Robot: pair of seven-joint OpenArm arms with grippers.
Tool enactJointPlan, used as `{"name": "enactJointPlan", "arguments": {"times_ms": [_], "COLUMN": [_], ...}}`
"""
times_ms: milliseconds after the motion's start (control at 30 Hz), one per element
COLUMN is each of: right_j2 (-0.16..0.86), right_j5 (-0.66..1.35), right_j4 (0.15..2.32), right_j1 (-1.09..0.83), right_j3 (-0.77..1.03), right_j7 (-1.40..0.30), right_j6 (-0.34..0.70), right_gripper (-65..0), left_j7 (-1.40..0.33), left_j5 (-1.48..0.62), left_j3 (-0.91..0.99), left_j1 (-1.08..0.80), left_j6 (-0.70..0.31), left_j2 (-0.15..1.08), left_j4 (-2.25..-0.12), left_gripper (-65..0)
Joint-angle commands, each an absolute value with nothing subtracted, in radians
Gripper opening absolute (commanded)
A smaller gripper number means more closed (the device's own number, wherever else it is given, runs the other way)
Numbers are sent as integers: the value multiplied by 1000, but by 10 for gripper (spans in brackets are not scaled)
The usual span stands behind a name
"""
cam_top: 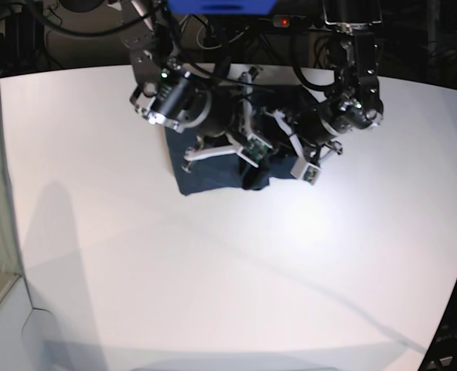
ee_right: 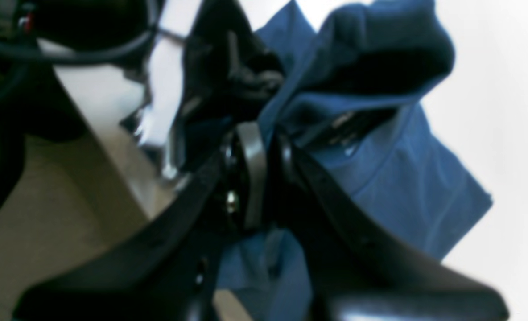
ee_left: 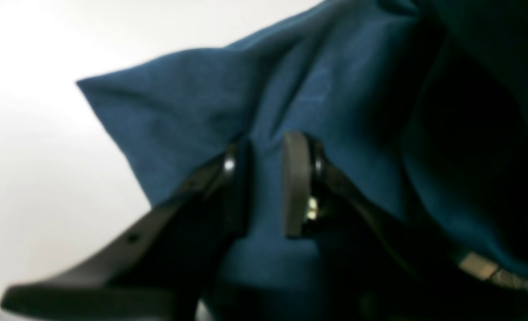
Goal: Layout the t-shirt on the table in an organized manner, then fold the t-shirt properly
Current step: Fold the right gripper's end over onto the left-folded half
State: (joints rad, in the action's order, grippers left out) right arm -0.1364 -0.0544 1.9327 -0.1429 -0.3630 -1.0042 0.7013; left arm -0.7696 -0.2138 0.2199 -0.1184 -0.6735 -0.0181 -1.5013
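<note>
Navy shirt (ee_left: 335,89) pinched in a fold by left pincer (ee_left: 266,183), above white desk (ee_left: 36,133). From right wrist: right pincer (ee_right: 268,174) clenched on cloth too. From base: bunched at far desk edge between both arms. Probably laying-out step; next, need to pull grips apart and spread flat.

Navy t-shirt (cam_top: 213,174) bunched at white table (cam_top: 213,294) far edge
</note>
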Motion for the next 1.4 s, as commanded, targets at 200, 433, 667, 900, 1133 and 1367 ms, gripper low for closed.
{"name": "enactJointPlan", "arguments": {"times_ms": [200,433,667,900,1133,1367], "right_j2": [-148,-143,-143,-157,-157,-157], "right_j5": [-41,-42,-42,-41,-41,42], "right_j4": [1903,1897,1906,1906,1897,1764], "right_j1": [-124,-122,-105,-81,-54,-4], "right_j3": [-363,-363,-363,-369,-456,-526], "right_j7": [-970,-969,-978,-981,-981,-951], "right_j6": [698,698,698,698,698,698], "right_gripper": [-650,-650,-650,-650,-650,-650], "left_j7": [-759,-762,-832,-811,-814,-814], "left_j5": [-234,-236,-223,-225,-225,-225], "left_j3": [220,222,418,467,466,466], "left_j1": [-117,-131,-177,-122,-105,-105], "left_j6": [-670,-670,-668,-671,-671,-671], "left_j2": [-22,-24,-22,-19,-41,-39], "left_j4": [-1603,-1721,-1673,-1484,-1465,-1463], "left_gripper": [-521,-521,-521,-521,-521,-521]}}
